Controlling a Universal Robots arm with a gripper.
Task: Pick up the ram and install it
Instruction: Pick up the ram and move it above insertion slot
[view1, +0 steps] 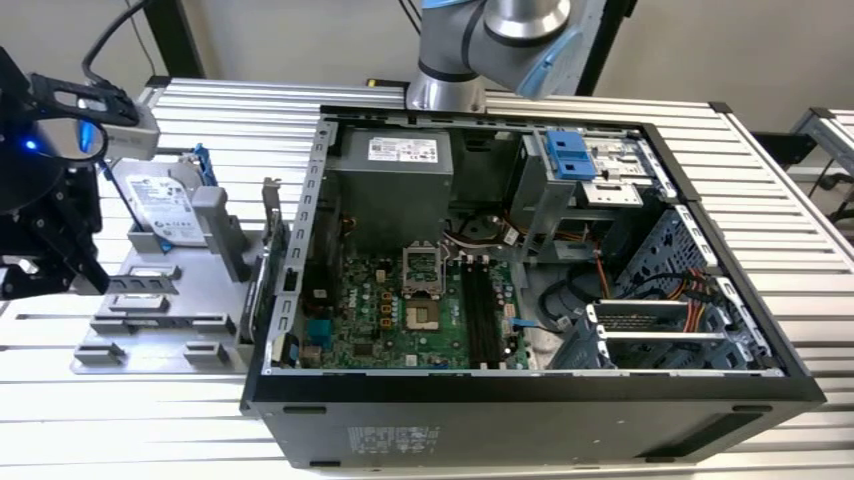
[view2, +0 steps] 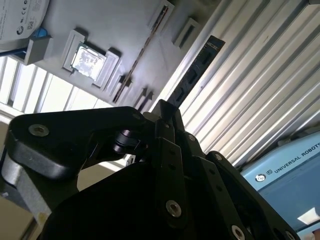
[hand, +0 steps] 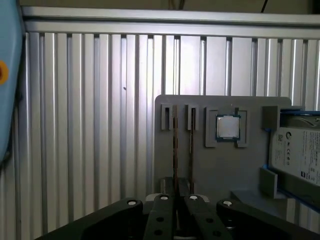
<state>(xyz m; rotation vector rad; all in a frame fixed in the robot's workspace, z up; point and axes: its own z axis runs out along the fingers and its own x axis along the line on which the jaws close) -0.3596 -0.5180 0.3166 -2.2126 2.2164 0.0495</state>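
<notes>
Clamps the ram (view2: 197, 72) in the narrowed gripper (view2: 166, 109). Shows its flat, chip-studded face against the ribbed table (view2: 260, 100) in the second wrist view. Looks past to the grey tray (hand: 200, 170), processor chip (hand: 228, 127) and hard drive (hand: 295, 150) in the first wrist view. Hangs at the exterior view's left, well apart from the computer case (view1: 534, 410).

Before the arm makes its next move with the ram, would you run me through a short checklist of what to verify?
1. Ram gripped by the hand: ok, the stick juts out of its grip.
2. Ram clear of the grey tray: ok, it is held up above the tray.
3. Computer case open: ok, the motherboard is exposed.
4. Black memory slots free: ok, they look empty.
5. Ram's notch matched to the slots: cannot tell.
</notes>
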